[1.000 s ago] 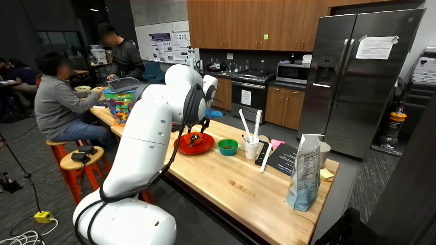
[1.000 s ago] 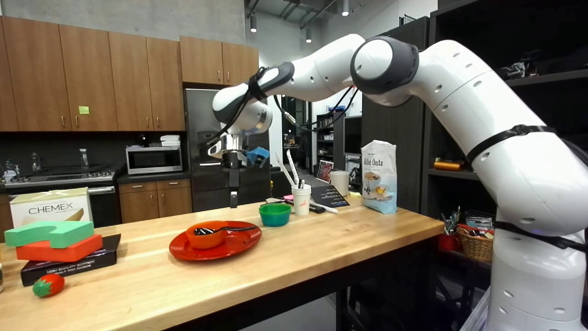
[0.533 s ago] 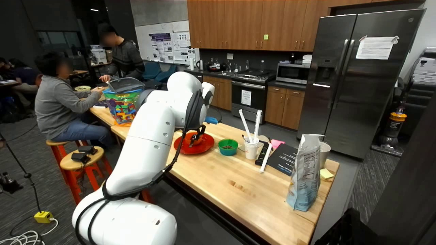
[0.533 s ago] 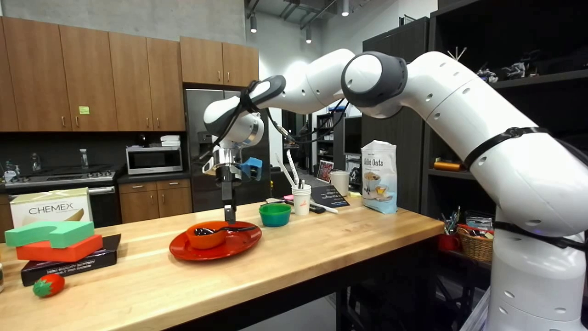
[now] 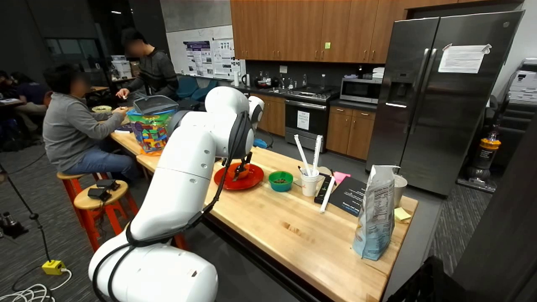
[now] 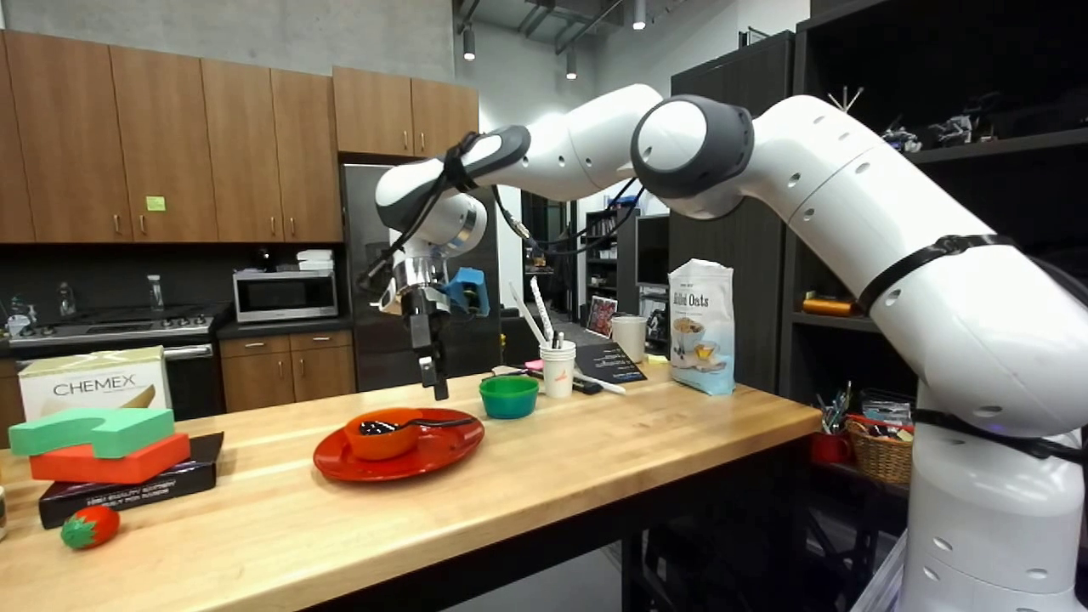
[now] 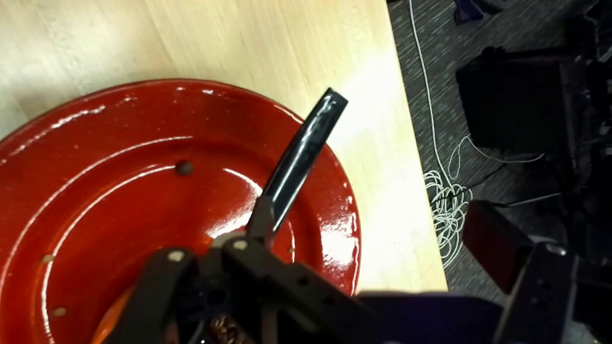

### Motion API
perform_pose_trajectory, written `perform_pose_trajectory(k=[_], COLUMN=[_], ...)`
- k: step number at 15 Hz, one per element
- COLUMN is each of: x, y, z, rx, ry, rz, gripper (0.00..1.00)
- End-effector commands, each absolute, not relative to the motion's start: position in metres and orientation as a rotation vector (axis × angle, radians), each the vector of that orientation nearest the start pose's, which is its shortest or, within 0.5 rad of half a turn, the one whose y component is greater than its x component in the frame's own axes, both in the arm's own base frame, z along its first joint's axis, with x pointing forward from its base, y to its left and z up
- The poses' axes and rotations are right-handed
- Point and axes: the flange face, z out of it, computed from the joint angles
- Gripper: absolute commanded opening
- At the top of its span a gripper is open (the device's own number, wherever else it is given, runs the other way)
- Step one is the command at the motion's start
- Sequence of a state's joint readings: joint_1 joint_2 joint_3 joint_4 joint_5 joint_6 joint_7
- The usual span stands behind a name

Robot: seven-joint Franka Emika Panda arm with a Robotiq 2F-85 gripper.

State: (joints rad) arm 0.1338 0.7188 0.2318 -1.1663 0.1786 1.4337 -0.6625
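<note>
A black spoon (image 7: 300,157) lies in an orange bowl (image 6: 382,446), down below the hand (image 6: 434,382). Its handle pokes out of the bowl toward the edge of the big red plate (image 7: 119,205) underneath. The hand is spread wide, low over the plate, with nothing in it. In the wrist view, one finger (image 7: 262,217) covers part of the handle, but I can't tell if they touch. Near the hand, just beside the plate, is a small green and blue bowl (image 6: 509,398). Farther from the hand, that same way, stands a white cup (image 5: 309,185) with two white sticks (image 5: 303,155) in it, and much farther stands a bag of oats (image 6: 701,331). On the other side of the hand, well away from it, a red strawberry (image 6: 89,527) lies near a green block (image 6: 93,432) on top of a red block (image 6: 110,463). A wooden tabletop (image 5: 272,222) is under all these things.
</note>
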Motion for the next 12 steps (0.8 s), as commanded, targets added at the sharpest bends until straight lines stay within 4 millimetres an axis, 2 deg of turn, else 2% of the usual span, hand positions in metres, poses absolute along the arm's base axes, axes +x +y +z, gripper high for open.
perform_pose_trajectory(k=[1,4,12], x=[0.653,0.657,0.655], y=[0.228,0.226,0.227], z=[0.371,0.369,0.329], rx=[-2.437,-2.507,-2.451], ry=[-1.22,-1.164,-1.146], rz=[0.512,0.485,0.579], gripper=[1.0,1.0,1.0])
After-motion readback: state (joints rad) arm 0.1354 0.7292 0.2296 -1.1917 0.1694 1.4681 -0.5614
